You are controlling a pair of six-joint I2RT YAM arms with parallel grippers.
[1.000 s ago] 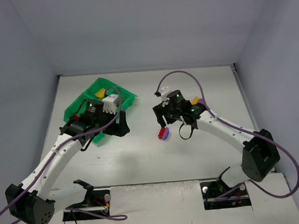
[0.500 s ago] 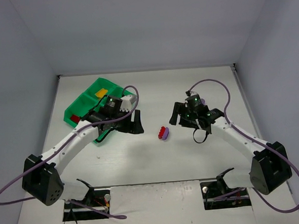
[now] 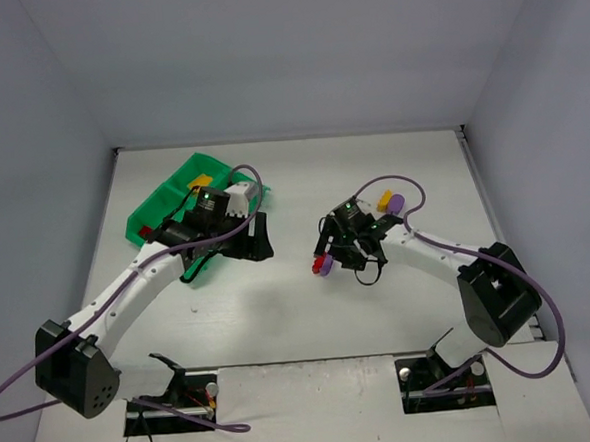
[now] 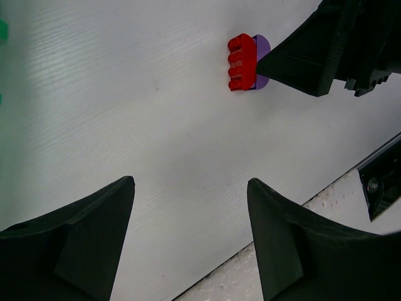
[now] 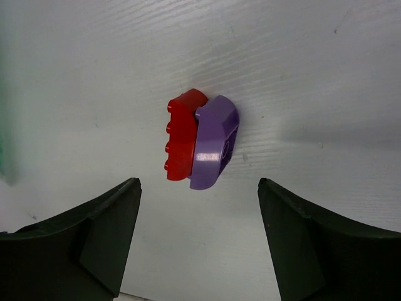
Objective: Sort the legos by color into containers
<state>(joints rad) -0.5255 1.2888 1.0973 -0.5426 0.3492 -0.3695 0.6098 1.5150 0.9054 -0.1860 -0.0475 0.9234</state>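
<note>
White table (image 5: 94, 50) holds studded red brick (image 5: 180, 135), apparently joined to purple brick (image 5: 213, 143).

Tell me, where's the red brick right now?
The red brick lies near the middle of the top view, touching a purple brick, right of the tray, just before the right tool.

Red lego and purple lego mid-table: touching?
Touching. Right wrist view shows the red lego pressed flush against the purple lego, no gap between them.
</note>
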